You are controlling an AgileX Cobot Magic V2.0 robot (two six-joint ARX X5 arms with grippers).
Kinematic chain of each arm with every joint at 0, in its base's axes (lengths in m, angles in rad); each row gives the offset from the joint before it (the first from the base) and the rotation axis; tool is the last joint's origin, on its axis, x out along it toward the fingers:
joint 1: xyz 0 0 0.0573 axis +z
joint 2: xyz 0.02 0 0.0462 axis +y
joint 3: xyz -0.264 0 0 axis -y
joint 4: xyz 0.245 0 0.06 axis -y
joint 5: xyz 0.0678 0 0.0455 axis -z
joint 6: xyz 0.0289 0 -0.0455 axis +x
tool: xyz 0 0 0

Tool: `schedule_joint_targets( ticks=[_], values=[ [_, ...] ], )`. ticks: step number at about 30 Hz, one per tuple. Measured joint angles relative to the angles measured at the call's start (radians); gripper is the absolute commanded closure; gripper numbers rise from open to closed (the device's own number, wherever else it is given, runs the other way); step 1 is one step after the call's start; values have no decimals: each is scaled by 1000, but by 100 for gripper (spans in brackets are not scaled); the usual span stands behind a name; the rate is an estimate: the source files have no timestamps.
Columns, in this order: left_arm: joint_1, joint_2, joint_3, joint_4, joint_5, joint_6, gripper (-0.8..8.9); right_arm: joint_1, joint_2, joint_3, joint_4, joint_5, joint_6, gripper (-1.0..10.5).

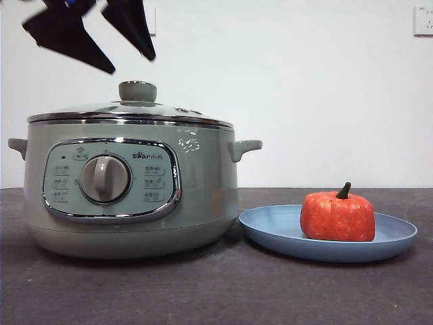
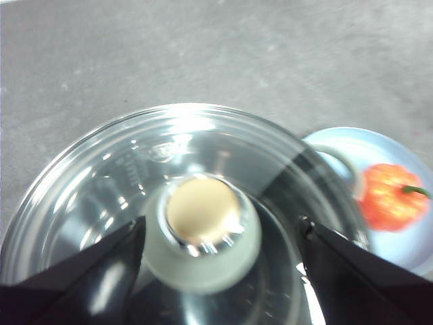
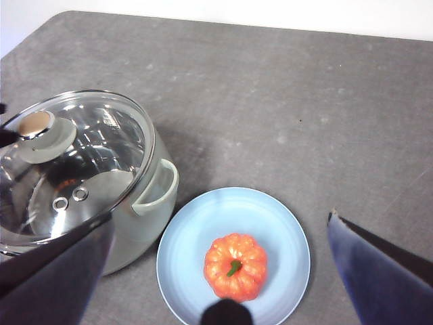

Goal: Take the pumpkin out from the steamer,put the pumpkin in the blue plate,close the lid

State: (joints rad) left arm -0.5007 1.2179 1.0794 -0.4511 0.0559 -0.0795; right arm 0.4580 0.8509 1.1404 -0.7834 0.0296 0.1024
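Note:
The sage-green steamer [image 1: 128, 196] stands at the left with the glass lid [image 1: 128, 112] resting on its chrome rim. My left gripper [image 1: 132, 64] hangs open just above the lid's green knob [image 1: 137, 91], and in the left wrist view its jaws stand on either side of the knob [image 2: 203, 223] without touching it. The orange pumpkin [image 1: 337, 215] sits upright in the blue plate [image 1: 270, 227] right of the steamer. High over the plate [image 3: 270, 223] and the pumpkin [image 3: 235, 266], my right gripper [image 3: 220, 218] is open and holds nothing.
The dark grey tabletop [image 1: 223, 291] runs in front of the steamer and the plate. A white wall with a socket [image 1: 423, 20] stands behind. The steamer's side handle [image 1: 245, 147] reaches toward the plate.

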Motion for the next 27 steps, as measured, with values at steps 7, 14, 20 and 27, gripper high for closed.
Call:
schedule_joint_targets(
  ticks=[7, 14, 20, 27],
  values=[
    [-31, -141, 0, -93, -3, 0, 822, 0, -1, -4, 36, 0, 3, 966],
    [-80, -290, -41, -100, -129, 8, 822, 18, -60, -133, 187, 0, 3, 964],
    [-123, -462, -248, -43, -190, 11, 822, 65, -181, -334, 368, 18, 4, 964],
    [-129, -610, -371, -66, -184, 10, 816, 106, -229, -463, 430, 53, 38, 963]
  ],
)
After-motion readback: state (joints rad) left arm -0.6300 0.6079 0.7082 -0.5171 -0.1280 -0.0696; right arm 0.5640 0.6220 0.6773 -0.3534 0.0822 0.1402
